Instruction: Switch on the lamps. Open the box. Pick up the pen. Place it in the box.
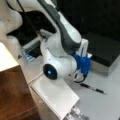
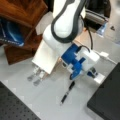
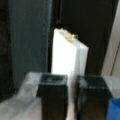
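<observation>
Black and thin, the pen (image 1: 93, 88) lies flat on the pale grey table (image 1: 105, 105) in both front views, just below the blue-mounted gripper (image 2: 93, 73), which hangs near it without touching. Seen from the wrist view, the gripper's two dark fingers (image 3: 52, 97) stand a narrow gap apart with nothing between them, a white block (image 3: 67, 57) showing beyond. The box (image 2: 107, 97) sits closed at a front view's right, near the pen.
</observation>
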Controlling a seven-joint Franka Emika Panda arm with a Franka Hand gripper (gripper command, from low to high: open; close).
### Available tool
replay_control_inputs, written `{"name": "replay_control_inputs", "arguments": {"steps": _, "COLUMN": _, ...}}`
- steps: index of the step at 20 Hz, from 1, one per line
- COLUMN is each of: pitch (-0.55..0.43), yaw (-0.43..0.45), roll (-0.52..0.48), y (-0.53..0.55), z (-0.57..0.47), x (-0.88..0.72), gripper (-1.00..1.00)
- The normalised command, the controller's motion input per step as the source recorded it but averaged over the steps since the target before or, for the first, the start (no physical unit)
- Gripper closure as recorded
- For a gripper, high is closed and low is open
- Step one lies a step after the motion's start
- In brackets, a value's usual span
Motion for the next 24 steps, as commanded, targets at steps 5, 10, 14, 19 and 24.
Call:
{"name": "replay_control_inputs", "arguments": {"steps": 5, "pitch": -0.089, "yaw": -0.089, "roll": 0.069, "y": 0.08, "z": -0.03, "x": 0.01, "gripper": 1.00}}
{"name": "replay_control_inputs", "arguments": {"steps": 10, "pitch": -0.074, "yaw": -0.083, "roll": 0.050, "y": 0.07, "z": -0.01, "x": 0.00, "gripper": -1.00}}
{"name": "replay_control_inputs", "arguments": {"steps": 14, "pitch": -0.058, "yaw": -0.083, "roll": 0.029, "y": 0.05, "z": 0.03, "x": -0.01, "gripper": -1.00}}
{"name": "replay_control_inputs", "arguments": {"steps": 19, "pitch": -0.041, "yaw": -0.087, "roll": 0.028, "y": 0.04, "z": 0.06, "x": -0.01, "gripper": -1.00}}
{"name": "replay_control_inputs", "arguments": {"steps": 24, "pitch": -0.032, "yaw": -0.080, "roll": 0.029, "y": 0.01, "z": 0.06, "x": -0.02, "gripper": -1.00}}
